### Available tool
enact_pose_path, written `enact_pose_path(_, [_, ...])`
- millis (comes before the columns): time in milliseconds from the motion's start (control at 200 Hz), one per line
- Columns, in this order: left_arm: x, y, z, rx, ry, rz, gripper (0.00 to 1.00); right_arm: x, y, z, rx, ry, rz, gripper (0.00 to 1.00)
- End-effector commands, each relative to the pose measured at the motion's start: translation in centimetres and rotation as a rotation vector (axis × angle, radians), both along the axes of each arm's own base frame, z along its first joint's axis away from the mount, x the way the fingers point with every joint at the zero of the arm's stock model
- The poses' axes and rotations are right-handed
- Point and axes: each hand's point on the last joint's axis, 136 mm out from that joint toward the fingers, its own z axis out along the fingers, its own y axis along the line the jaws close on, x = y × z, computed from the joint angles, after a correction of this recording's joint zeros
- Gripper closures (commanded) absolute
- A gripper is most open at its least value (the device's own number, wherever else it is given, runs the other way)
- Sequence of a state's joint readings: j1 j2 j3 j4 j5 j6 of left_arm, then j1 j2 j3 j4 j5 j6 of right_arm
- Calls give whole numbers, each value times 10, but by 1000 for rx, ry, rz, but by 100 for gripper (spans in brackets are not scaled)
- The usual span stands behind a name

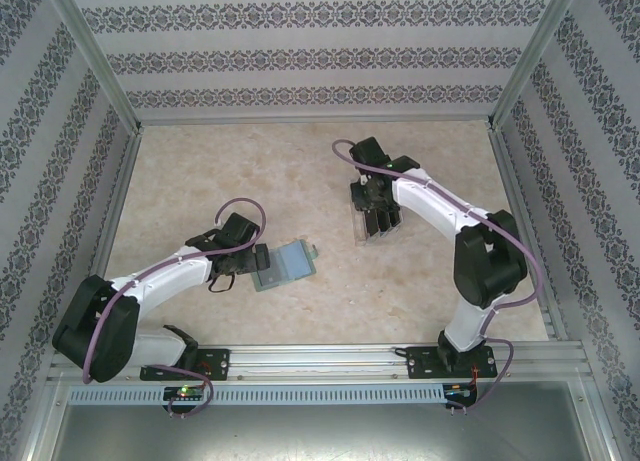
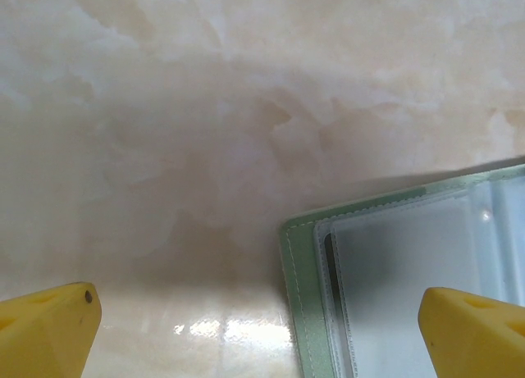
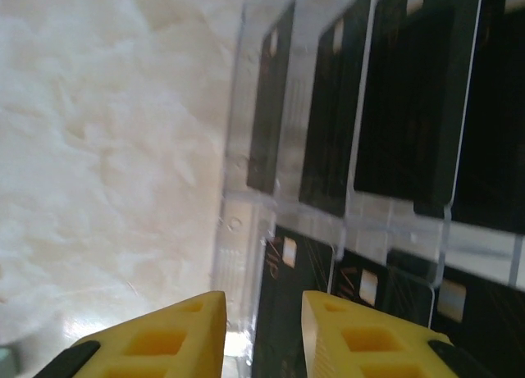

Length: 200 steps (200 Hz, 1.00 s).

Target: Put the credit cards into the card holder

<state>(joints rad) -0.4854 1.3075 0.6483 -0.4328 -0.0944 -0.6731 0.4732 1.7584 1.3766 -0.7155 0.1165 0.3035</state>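
The card holder (image 1: 287, 265) lies open on the table, sage green with clear pockets; its corner (image 2: 385, 271) fills the lower right of the left wrist view. My left gripper (image 1: 254, 264) hovers at its left edge, jaws wide open, one yellow fingertip (image 2: 49, 329) over bare table and the other over the pocket. Several black credit cards (image 3: 402, 99) stand in the slots of a clear tray (image 3: 234, 222). My right gripper (image 3: 264, 329) hangs over the tray's near-left corner, jaws narrow but apart, astride the edge of the first near-row card (image 3: 299, 288).
The clear tray (image 1: 362, 233) sits right of centre under the right gripper (image 1: 377, 211). Aluminium posts and patterned walls close the table on three sides. Bare marbled tabletop (image 1: 250, 171) stretches behind the holder.
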Motion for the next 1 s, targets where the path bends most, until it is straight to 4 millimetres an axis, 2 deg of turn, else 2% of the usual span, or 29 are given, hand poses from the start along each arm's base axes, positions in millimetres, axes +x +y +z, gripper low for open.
enact_pose_path(0, [5,-1,5,19,-35,-11,0,-19,-17,-5,-53,20,-13,70])
enact_pose_path(180, [6,-2,3,20,-30,-14,0,-29,-24,-17,-72,39,-28,70])
enact_pose_path(365, [5,-1,3,20,-30,-11,0,-30,-22,-24,-72,52,-23,71])
enact_pose_path(455, [5,-1,3,22,-32,-10,0,-31,-18,-25,-67,56,-14,74])
enact_pose_path(754, [6,-1,2,22,-31,-9,0,-33,-10,-26,-52,60,2,86])
enact_pose_path(874, [6,-1,3,23,-33,-9,0,-33,-12,-24,-62,55,1,85])
enact_pose_path(994, [6,-1,3,21,-32,-10,0,-30,-16,-13,-69,22,-10,80])
